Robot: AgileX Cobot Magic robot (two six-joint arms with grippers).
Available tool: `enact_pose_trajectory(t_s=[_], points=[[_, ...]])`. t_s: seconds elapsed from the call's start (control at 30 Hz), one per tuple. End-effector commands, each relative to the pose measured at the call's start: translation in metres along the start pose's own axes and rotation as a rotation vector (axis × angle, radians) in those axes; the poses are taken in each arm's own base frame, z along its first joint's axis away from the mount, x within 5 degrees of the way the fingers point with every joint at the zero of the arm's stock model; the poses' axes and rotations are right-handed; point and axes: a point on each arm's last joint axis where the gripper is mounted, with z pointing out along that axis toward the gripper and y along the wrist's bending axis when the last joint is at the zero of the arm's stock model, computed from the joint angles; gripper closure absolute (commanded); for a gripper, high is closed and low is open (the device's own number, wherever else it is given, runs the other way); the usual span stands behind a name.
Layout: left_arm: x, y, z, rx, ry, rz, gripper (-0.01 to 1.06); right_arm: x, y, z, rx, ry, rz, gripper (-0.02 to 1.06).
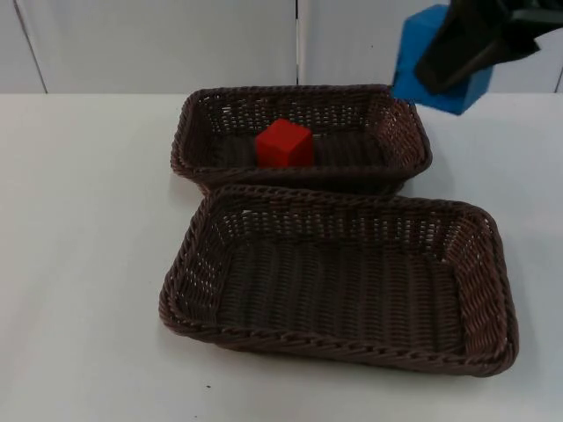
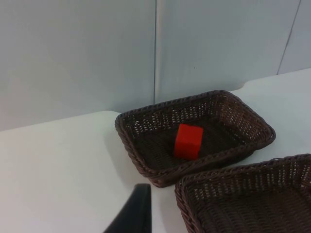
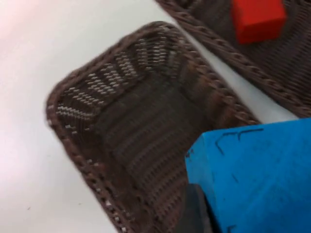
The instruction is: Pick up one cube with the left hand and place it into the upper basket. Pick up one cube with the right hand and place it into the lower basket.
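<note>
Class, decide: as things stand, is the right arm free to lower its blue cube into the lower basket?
Probably yes. The right gripper holds the blue cube in the air beyond the upper basket, and the lower basket has nothing in it or above it. The red cube sits in the upper basket, out of the path.

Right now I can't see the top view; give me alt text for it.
The right tool holds a blue cube in the air beside the upper basket's far right corner. A red cube sits inside that basket, and the lower basket in front of it holds nothing, both on the white table.
</note>
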Motion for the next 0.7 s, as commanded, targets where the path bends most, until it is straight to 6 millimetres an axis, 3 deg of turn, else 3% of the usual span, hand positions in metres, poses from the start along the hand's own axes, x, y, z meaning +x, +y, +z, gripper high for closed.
enact_pose_trajectory(t_s=[0.0,0.23,0.67], points=[[0.000,0.000,-0.001,0.003,-0.013,-0.002,0.08,-0.002,0.014,0.001,-0.024,-0.004,-0.061,1.05],[0.000,0.000,-0.001,0.003,-0.013,-0.002,0.08,-0.003,0.022,0.008,-0.040,0.010,-0.096,1.05],[0.000,0.000,-0.001,0.003,-0.013,-0.002,0.08,0.005,0.018,0.054,-0.059,0.117,-0.079,1.05]])
